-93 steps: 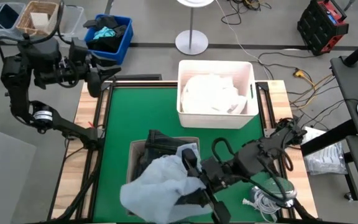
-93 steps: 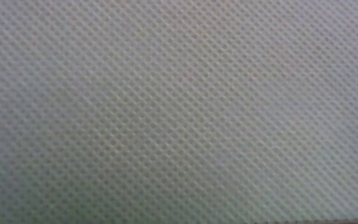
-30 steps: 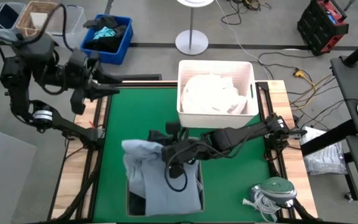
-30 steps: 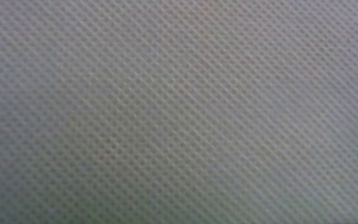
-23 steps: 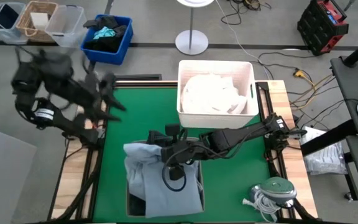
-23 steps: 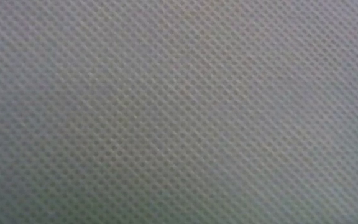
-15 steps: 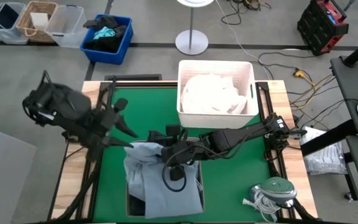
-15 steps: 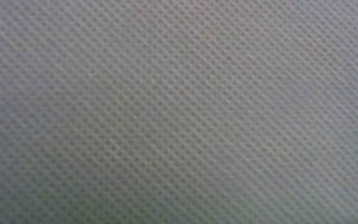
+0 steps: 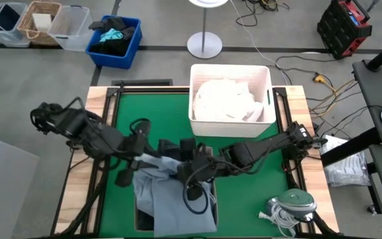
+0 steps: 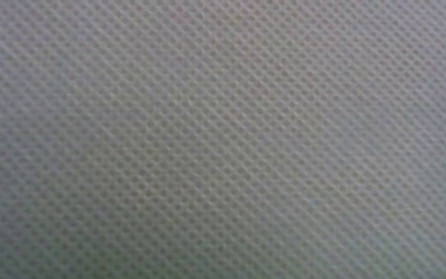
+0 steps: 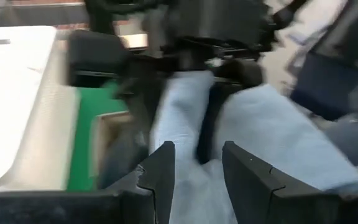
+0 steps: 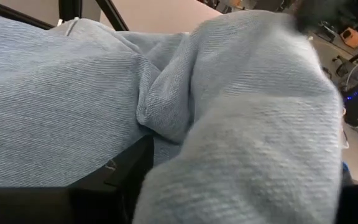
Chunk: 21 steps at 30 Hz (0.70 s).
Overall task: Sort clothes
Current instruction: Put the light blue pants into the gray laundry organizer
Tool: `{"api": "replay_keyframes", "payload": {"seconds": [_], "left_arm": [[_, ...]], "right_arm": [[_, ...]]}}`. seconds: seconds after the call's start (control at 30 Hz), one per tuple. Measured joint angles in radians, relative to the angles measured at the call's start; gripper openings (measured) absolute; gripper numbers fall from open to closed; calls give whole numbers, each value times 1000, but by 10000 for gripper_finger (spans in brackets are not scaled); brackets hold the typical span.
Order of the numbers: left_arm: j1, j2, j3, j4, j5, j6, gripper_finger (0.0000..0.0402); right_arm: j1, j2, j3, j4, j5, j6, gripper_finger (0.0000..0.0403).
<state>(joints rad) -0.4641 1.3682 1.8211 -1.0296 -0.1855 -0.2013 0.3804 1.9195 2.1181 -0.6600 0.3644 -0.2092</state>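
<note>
The high view shows the light blue shirt (image 9: 171, 202) hanging over a gray bin (image 9: 212, 199) at the near middle of the green mat (image 9: 151, 119). The shirt covers most of the bin and spills over its near side. Some dark clothes (image 9: 171, 149) peek out at the far edge of the bin, just behind the shirt. The right gripper (image 9: 190, 167) comes in from the right side of the table and sits on the top edge of the shirt. In the right wrist view the blue cloth (image 12: 166, 106) is bunched up right against the gripper's dark finger (image 12: 120, 171), so it looks clamped on the shirt. The left gripper (image 9: 130, 159) reaches in from the left and sits near the far left corner of the shirt. In the left wrist view its two fingers (image 11: 160, 171) stand apart with the blue cloth (image 11: 179, 118) showing between them, and nothing is pinched. Farther back on the table, to the right, stands a white bin (image 9: 201, 123) full of white clothes (image 9: 225, 99). Off the table, on the floor at the far left, is a small blue bin (image 9: 130, 48) with dark and teal cloth in it. The low view shows only gray woven fabric (image 10: 223, 139) filling the whole picture.
</note>
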Motion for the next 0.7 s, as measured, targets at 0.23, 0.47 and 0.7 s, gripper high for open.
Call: {"api": "replay_keyframes", "payload": {"seconds": [0.23, 0.47, 0.7], "left_arm": [[-1, 0, -93, 88, 127, -14, 114], [0, 2, -148, 94, 126, -28, 114], [0, 22, -171, 95, 151, -48, 114]], "right_arm": [[8, -4, 0, -29, 25, 34, 198], [31, -46, 0, -41, 48, 39, 203], [47, -97, 1, -38, 54, 97, 212]]}}
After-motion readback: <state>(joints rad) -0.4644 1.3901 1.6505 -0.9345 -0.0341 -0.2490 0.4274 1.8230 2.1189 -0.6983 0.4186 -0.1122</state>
